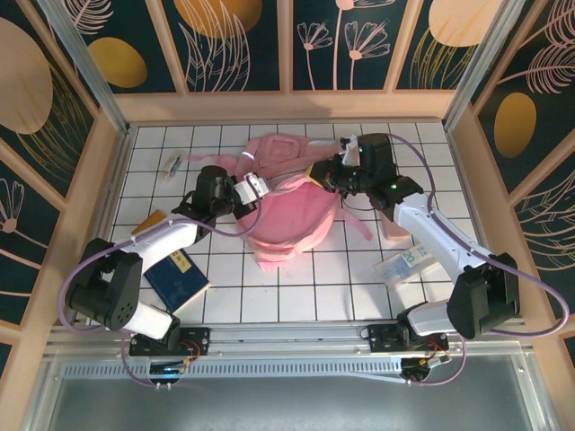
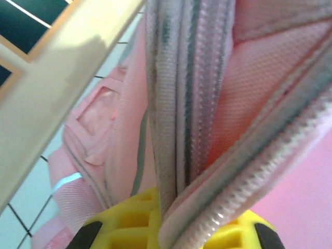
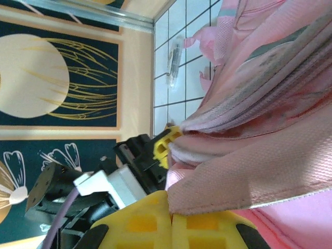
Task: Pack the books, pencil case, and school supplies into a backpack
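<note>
The pink backpack [image 1: 292,211] lies in the middle of the tiled table. My left gripper [image 1: 259,187] is shut on its zipper edge [image 2: 181,129], the fabric pinched between the yellow fingers [image 2: 124,223]. From the right, my right gripper [image 1: 323,173] is shut on a flap of the same opening [image 3: 249,176]. The dark blue book [image 1: 178,278] lies at the near left under the left arm. An orange pad [image 1: 148,222] and a small grey-white piece [image 1: 171,163] lie at the left. A clear pencil case [image 1: 406,266] with blue-green print lies at the right.
Wooden walls with dark floral panels [image 1: 238,40] close the table on three sides. The back wall runs close beside the backpack. The right arm's forearm [image 1: 431,229] crosses above the pencil case. The left gripper's yellow tip [image 3: 165,145] faces the right wrist camera.
</note>
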